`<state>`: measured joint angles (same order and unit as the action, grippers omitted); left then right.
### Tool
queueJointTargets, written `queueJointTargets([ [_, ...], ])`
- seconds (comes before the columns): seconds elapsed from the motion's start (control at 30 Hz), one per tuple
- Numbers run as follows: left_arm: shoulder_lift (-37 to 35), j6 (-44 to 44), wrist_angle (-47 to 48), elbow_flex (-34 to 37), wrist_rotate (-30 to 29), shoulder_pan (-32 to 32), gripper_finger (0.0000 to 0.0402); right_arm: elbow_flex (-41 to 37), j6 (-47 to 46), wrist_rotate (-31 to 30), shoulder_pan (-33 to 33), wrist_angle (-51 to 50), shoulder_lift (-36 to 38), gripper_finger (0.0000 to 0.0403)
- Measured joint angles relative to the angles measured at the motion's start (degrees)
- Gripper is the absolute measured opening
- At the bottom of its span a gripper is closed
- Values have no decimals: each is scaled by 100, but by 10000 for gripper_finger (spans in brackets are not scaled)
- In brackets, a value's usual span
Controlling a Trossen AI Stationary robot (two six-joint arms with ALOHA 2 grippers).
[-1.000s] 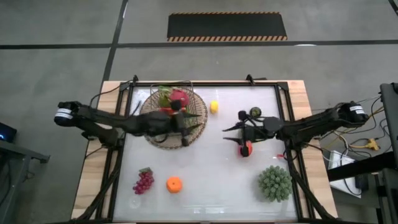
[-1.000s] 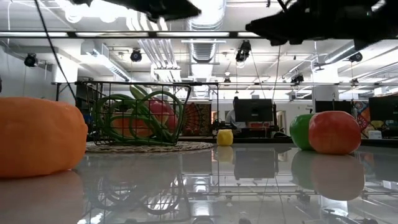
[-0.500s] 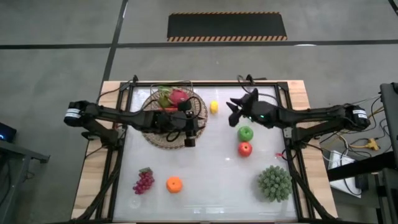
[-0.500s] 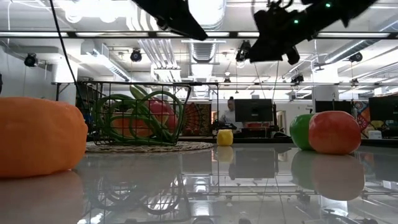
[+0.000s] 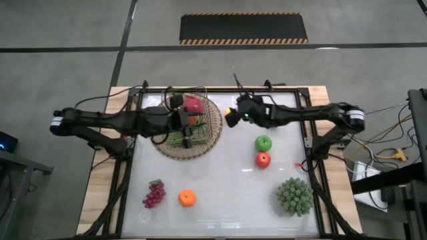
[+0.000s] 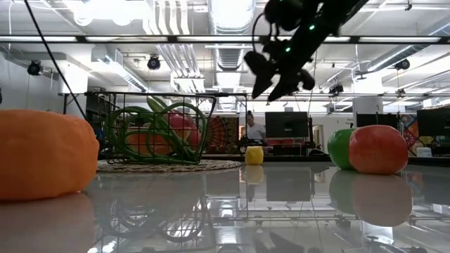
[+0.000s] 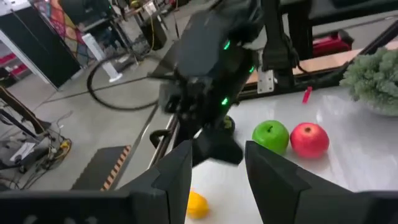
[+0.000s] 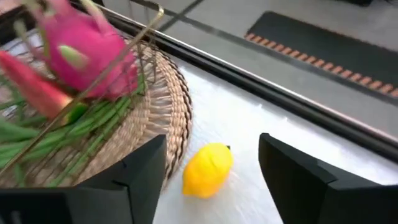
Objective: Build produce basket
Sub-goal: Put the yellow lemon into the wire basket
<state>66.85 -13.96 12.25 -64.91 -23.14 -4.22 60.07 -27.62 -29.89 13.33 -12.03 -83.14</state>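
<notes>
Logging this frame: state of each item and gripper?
basket: on table, holds dragon fruit and green beans.
lemon: on table beside basket.
right gripper: open, above lemon.
left gripper: open, over basket.
green apple, red apple, grapes, orange: on table.

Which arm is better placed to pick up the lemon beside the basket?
Right. The right gripper hovers open directly above the lemon, which lies between its fingers in the right wrist view. The left gripper is over the basket, empty.

Overhead and table-level views share the lemon (image 5: 229, 115).
</notes>
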Motion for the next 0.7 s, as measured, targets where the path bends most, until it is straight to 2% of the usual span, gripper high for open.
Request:
queueJointTargets([
  [0.23,-581,-18,-90,484,4,-2,132,627,-428,684,348,-278,-922,251],
  [0.47,-1075,-9,-218,938,7,-3,132,750,-688,695,438,-350,-1510,251],
  [0.7,-1314,-192,-764,1230,10,-3,132,722,-899,589,522,-352,-1807,251],
])
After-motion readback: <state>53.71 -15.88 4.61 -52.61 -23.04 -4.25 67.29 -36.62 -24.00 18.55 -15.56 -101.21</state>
